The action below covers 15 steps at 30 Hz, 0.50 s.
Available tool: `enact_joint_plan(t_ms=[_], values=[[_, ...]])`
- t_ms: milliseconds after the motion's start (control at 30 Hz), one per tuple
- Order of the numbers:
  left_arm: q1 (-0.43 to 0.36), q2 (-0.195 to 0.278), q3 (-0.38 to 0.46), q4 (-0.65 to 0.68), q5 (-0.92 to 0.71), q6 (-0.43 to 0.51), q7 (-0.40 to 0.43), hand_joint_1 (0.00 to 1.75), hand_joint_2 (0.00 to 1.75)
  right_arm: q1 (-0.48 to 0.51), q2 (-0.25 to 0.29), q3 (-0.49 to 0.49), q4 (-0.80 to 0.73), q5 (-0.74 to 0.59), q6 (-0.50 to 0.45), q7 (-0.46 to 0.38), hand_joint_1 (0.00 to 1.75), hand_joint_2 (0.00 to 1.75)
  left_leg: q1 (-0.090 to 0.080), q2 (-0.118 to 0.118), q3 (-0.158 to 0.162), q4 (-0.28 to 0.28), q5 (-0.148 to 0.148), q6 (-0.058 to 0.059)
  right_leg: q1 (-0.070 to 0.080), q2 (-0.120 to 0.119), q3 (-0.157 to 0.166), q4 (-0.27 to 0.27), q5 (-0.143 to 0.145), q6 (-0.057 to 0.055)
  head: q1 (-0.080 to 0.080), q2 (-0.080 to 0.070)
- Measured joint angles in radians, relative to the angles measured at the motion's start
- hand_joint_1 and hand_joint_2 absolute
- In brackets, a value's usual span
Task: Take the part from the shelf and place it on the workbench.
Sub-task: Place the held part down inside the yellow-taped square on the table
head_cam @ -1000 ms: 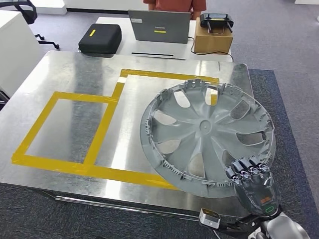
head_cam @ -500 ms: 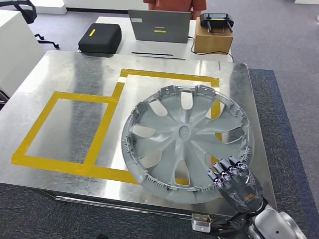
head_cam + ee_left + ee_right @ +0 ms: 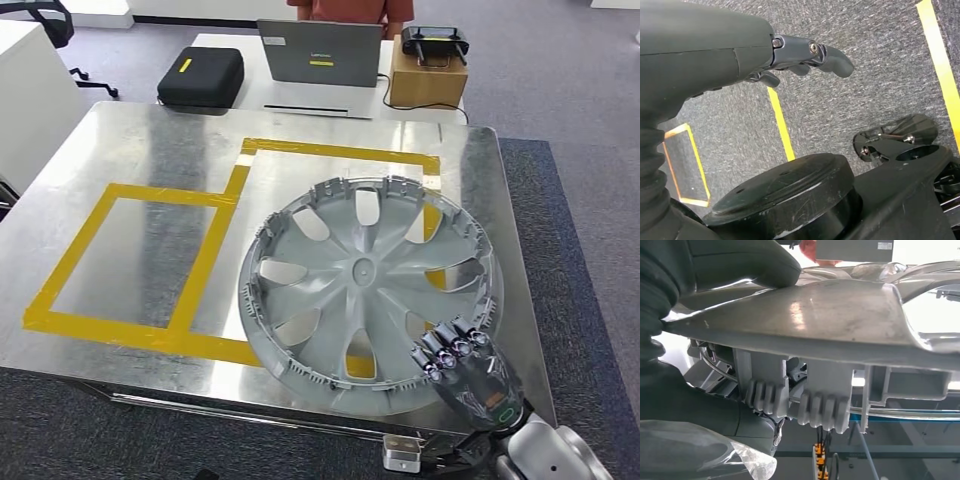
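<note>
The part is a large grey wheel cover [image 3: 366, 285] with curved spokes and a clipped rim. My right hand [image 3: 466, 372] grips its near right rim, fingers curled over the edge. It hovers tilted over the right half of the steel workbench [image 3: 151, 140], above the yellow tape square [image 3: 332, 150]. Close up in the right wrist view, the cover's rim and clips [image 3: 817, 405] sit clamped between my thumb [image 3: 742, 262] and fingers. My left hand [image 3: 806, 52] hangs at my side over grey carpet, fingers loosely curled, holding nothing.
A second yellow tape square [image 3: 132, 260] marks the workbench's left half. Behind the bench stand a laptop [image 3: 321, 52], a black case [image 3: 201, 76] and a cardboard box [image 3: 426, 80], with a person in an orange top [image 3: 351, 10] beyond. Carpet lies right of the bench.
My right hand has carried the wheel cover to the left and slightly nearer, from the bench's right edge to over the right tape square. The move slowed in the last half second.
</note>
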Motion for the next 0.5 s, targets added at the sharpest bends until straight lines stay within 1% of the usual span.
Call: enact_joint_plan(t_ms=[233,367,500], values=[[-0.005,0.004,-0.012,-0.004,-0.008,-0.028,0.008,0.0,1.75,0.009,-0.004,0.004,0.0,0.0,0.0,0.014,1.75,1.75,0.0,0.0,0.0,0.0,0.0,0.0,0.0,0.0,0.0,0.0,0.0,0.0,0.0,0.0],[-0.006,0.006,-0.014,-0.006,-0.012,-0.038,0.014,0.0,1.75,0.019,-0.004,0.006,0.002,0.0,0.0,0.07,1.75,1.75,0.0,0.0,0.0,0.0,0.0,0.0,0.0,0.0,0.0,0.0,0.0,0.0,0.0,0.0],[-0.006,0.007,-0.015,-0.006,-0.014,-0.042,0.015,0.0,1.75,0.033,-0.007,0.017,0.013,0.0,0.0,0.161,1.75,1.75,0.0,0.0,0.0,0.0,0.0,0.0,0.0,0.0,0.0,0.0,0.0,0.0,0.0,0.0]])
